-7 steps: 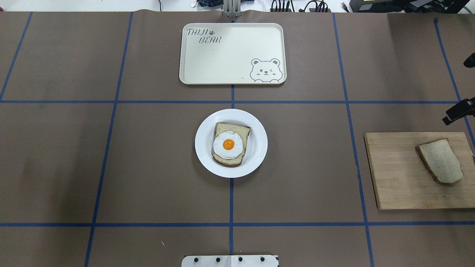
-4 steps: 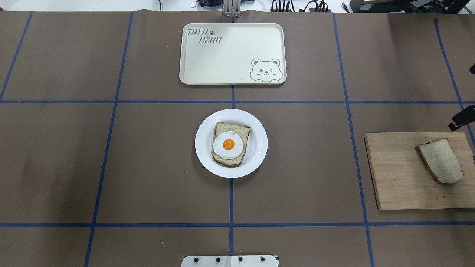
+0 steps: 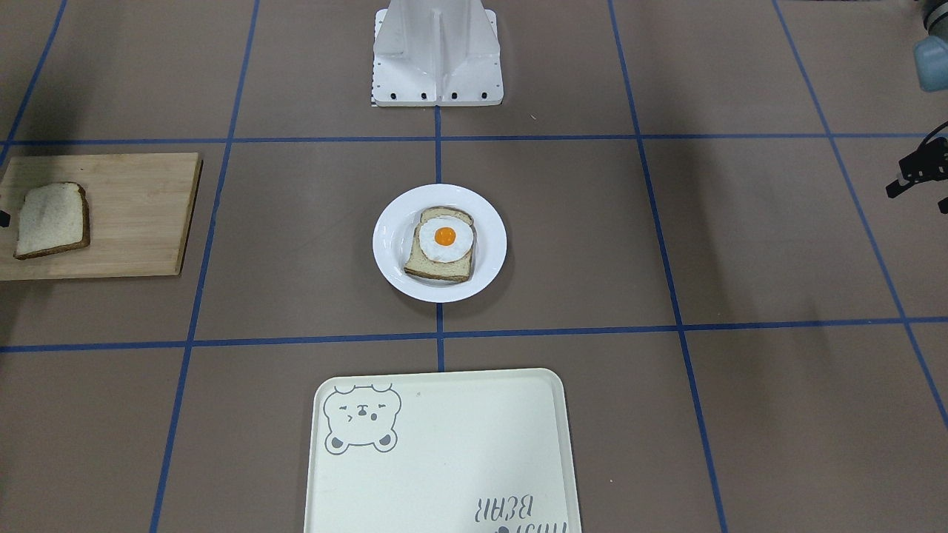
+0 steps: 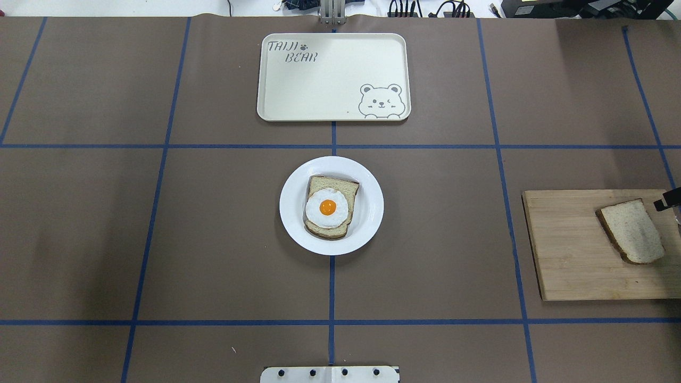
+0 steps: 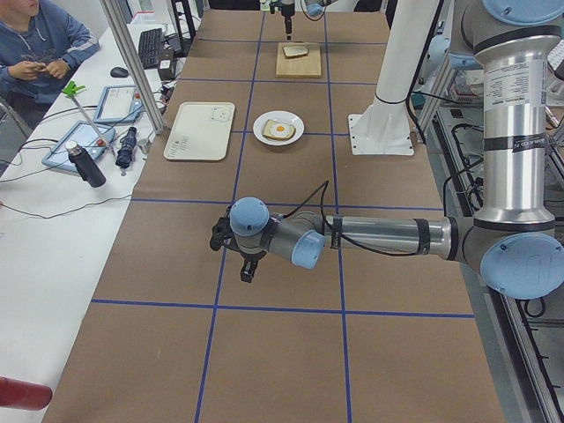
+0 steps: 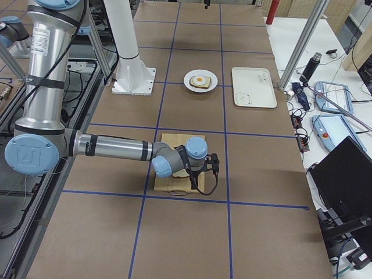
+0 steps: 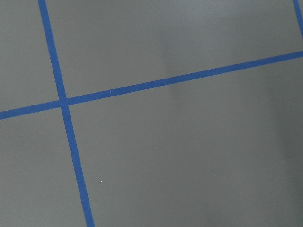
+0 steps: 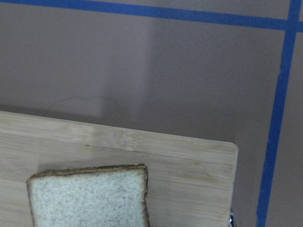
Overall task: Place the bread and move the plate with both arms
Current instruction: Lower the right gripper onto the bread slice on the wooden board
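Observation:
The plain bread point(image 4: 632, 231) lies on a wooden cutting board point(image 4: 569, 250) at the table's right edge; it also shows in the right wrist view point(image 8: 90, 196) and the front view point(image 3: 50, 219). The white plate point(image 4: 371, 213) sits mid-table and holds an egg-topped slice point(image 4: 327, 207). My right gripper point(image 4: 669, 199) shows only as a black tip at the board's far right corner, beside the bread; it is open. My left gripper point(image 3: 929, 185) hovers over bare table far out on my left, cut off by the frame edge; it is open.
A cream tray with a bear drawing point(image 4: 333, 77) lies beyond the plate. The robot base point(image 3: 437, 59) stands on the near side. Blue tape lines cross the brown table. In the left side view an operator point(image 5: 35, 44) sits at a side table with gear.
In the overhead view my right gripper has moved from beyond the cutting board toward the board's far right corner, nearer the bread, and further out of frame. Bread and plate have not moved.

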Controlling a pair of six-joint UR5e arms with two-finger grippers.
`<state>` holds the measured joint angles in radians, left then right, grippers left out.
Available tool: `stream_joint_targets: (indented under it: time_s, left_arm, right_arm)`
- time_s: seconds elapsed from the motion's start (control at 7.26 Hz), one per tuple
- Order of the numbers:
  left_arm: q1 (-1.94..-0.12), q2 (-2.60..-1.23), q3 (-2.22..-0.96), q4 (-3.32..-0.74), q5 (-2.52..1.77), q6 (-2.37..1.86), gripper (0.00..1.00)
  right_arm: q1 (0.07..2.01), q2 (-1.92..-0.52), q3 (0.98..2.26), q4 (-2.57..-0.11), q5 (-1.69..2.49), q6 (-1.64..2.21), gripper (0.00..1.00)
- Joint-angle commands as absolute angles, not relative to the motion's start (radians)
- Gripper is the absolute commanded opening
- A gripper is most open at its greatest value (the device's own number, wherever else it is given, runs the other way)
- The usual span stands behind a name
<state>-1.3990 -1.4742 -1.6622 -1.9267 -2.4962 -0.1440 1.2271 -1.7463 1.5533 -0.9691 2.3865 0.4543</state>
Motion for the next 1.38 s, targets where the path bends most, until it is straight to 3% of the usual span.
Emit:
stream_joint_targets:
  time_s: [0.0, 0.14, 0.41, 0.83, 0.96, 1.24]
  left_arm:
    - [-1.399, -1.474, -1.666, -1.927, -2.497, -0.144, 0.98]
    - [-1.399, -1.474, -1.664, -1.927, -2.497, -0.144, 0.98]
    - [-1.399, -1.476, -1.664, -1.925, -2.497, -0.146, 0.98]
    - [-1.399, -1.477, -1.666, -1.925, -2.497, -0.146, 0.98]
    - [-1.399, -1.477, -1.666, -1.925, -2.497, -0.146, 0.98]
    - [-1.399, -1.477, -1.666, -1.925, -2.499, -0.146, 0.98]
  right_arm:
    - [1.218, -1.741, 1.513, -0.829, 2.404, 0.597, 0.96]
    - [1.194, -1.743, 1.494, -0.804, 2.405, 0.589, 0.92]
    - [1.131, -1.743, 1.496, -0.779, 2.407, 0.594, 0.73]
    - [1.121, -1.755, 1.493, -0.779, 2.402, 0.586, 0.61]
    - [1.121, -1.755, 1.493, -0.779, 2.401, 0.586, 0.35]
    - [1.123, -1.759, 1.497, -0.778, 2.405, 0.586, 0.00]
